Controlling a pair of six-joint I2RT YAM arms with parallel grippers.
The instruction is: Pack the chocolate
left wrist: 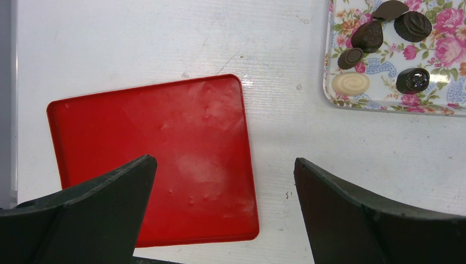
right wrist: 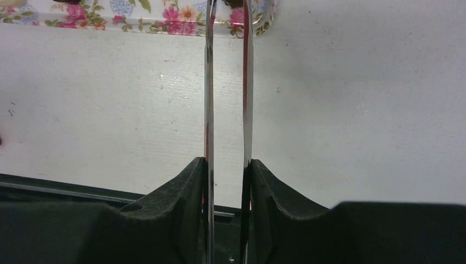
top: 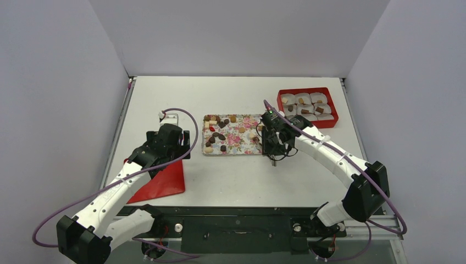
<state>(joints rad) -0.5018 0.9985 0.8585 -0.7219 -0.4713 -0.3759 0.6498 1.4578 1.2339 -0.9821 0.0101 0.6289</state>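
Observation:
Several chocolates (top: 220, 135), dark brown, tan and cream, lie on the flower-patterned tray (top: 236, 144). A few show in the left wrist view (left wrist: 367, 36) on the tray's corner (left wrist: 384, 104). My right gripper (top: 273, 144) hovers just off the tray's near right corner and is shut on metal tongs (right wrist: 209, 82). The tongs' two blades stand slightly apart and reach to the tray's edge (right wrist: 165, 27). Their tips are cut off by the top of the right wrist view. My left gripper (left wrist: 222, 162) is open and empty above the red lid (left wrist: 159, 159).
A red box (top: 308, 107) with white paper cups stands at the back right; some cups hold a chocolate. The red lid (top: 162, 179) lies flat at the near left, beside the left arm. Grey walls close in three sides of the table.

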